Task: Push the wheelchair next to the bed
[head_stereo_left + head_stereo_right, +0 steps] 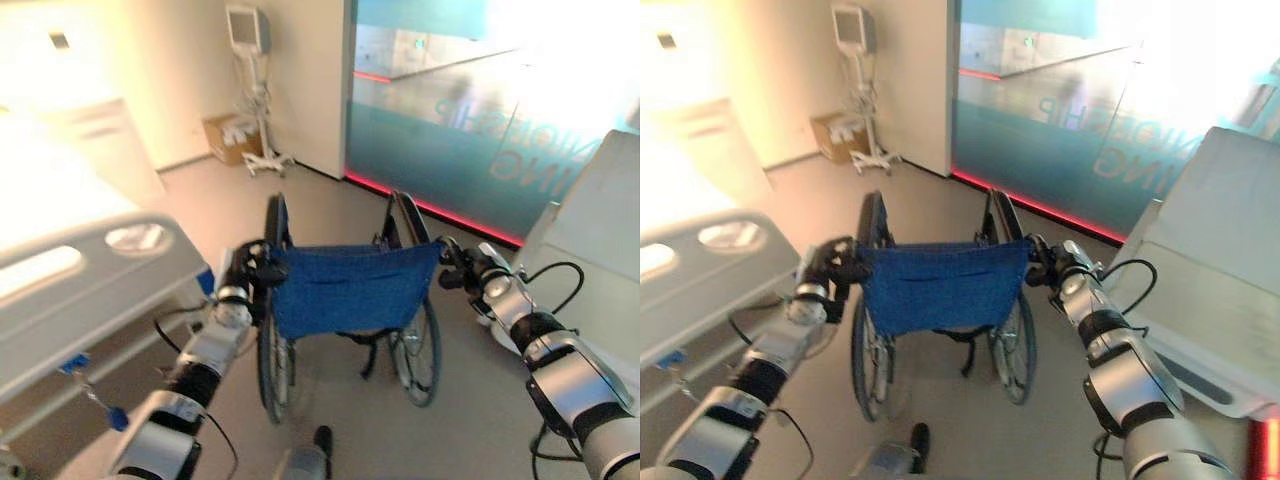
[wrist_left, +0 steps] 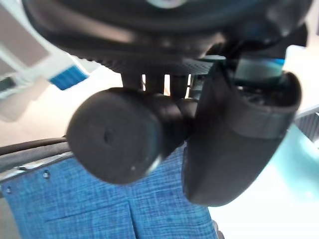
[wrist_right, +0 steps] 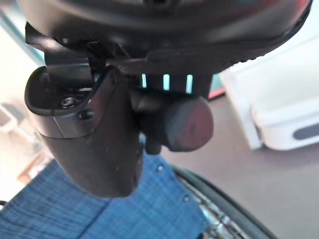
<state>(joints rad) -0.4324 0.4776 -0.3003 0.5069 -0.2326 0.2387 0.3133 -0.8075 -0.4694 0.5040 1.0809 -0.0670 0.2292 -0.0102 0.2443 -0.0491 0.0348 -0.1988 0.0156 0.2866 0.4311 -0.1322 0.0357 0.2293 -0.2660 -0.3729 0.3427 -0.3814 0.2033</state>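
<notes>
The folding wheelchair with the blue fabric backrest and spoked grey wheels stands on the grey floor directly ahead of the robot, its back turned to it and its length running straight away toward the frosted teal glass wall. The left hand is curled round the wheelchair's left black rubber push handle, with fingers over the top and the thumb along the side, and the right hand is wrapped the same way round the right black rubber push handle. Both arms reach forward about evenly, so neither is clearly the nearer one. What matters is where the white hospital bed with the pale grey plastic footboard lies from the wheelchair: it sits off the wheelchair's left side, close to the left arm, with only a narrow strip of floor between its footboard and the chair's left wheel. The bed's length seems to run roughly alongside the wheelchair's own line. As I judge it, the wheelchair is already near the bed but still wants easing forward and slightly leftward to sit properly beside it. Beyond the wheelchair, by the cream wall, a white monitor on a wheeled stand and a brown cardboard box are well clear.
</notes>
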